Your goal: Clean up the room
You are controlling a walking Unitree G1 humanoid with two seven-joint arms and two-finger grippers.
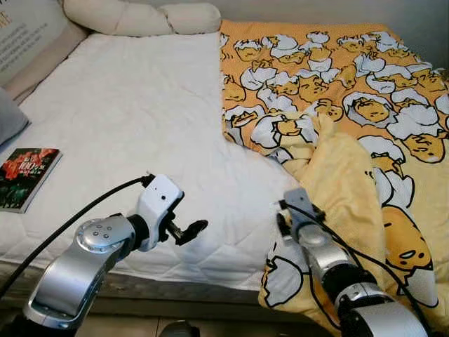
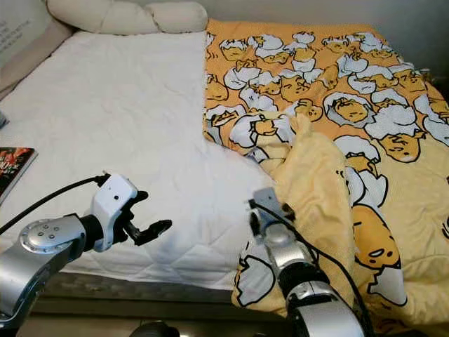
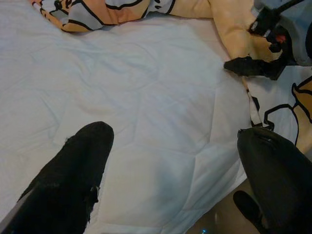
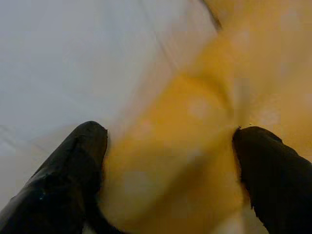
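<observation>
Right end effector point(image 1: 286, 210), fingers spread and empty, straddles the bunched edge of the yellow blanket point(image 1: 337, 168) lying just ahead on the bed point(image 1: 126, 126); left end effector point(image 1: 188, 230), open, hovers farther away.

Lettering on the book point(image 1: 27, 177) (cover blurred) cannot be read.

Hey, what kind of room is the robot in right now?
Most likely a bedroom: a bed with a white mattress cover, a yellow cartoon-print blanket, pillows at its head, and a book.
</observation>
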